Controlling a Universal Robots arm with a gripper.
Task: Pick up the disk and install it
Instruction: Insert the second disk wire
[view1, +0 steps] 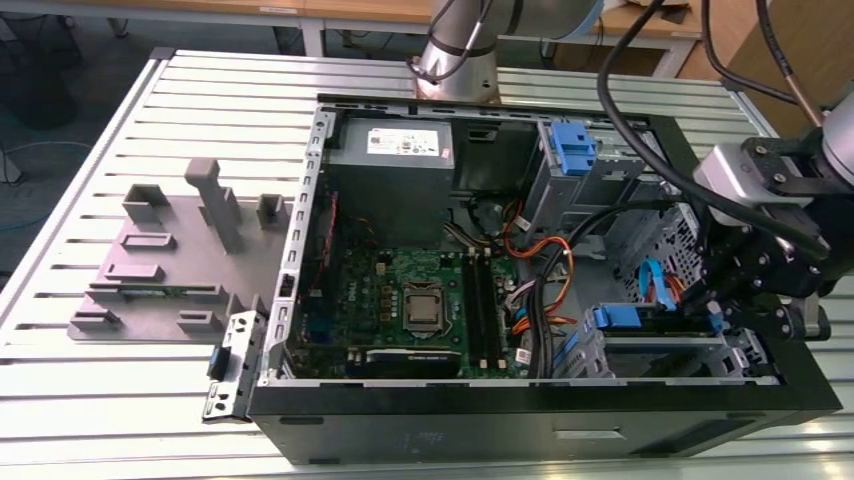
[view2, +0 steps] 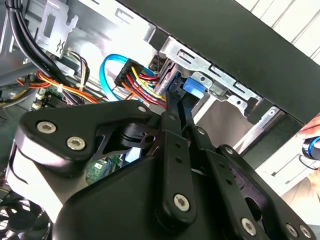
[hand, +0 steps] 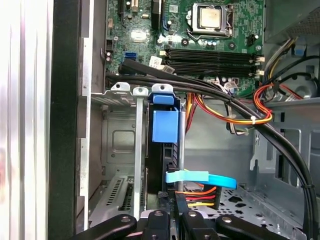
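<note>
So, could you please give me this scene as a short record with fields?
case: open, lying on the slatted table
disk: in the drive cage, blue rail end showing
gripper: inside the case, right at the disk
cables: blue cable and coloured wires beside the disk
fixture: grey, on the table, at the exterior view's left of the case

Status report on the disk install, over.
Claw at the drive cage, close by the disk. Disk sits edge-on in the cage slot, blue rail showing. Light-blue cable and red-yellow wires crowd the claw.
</note>
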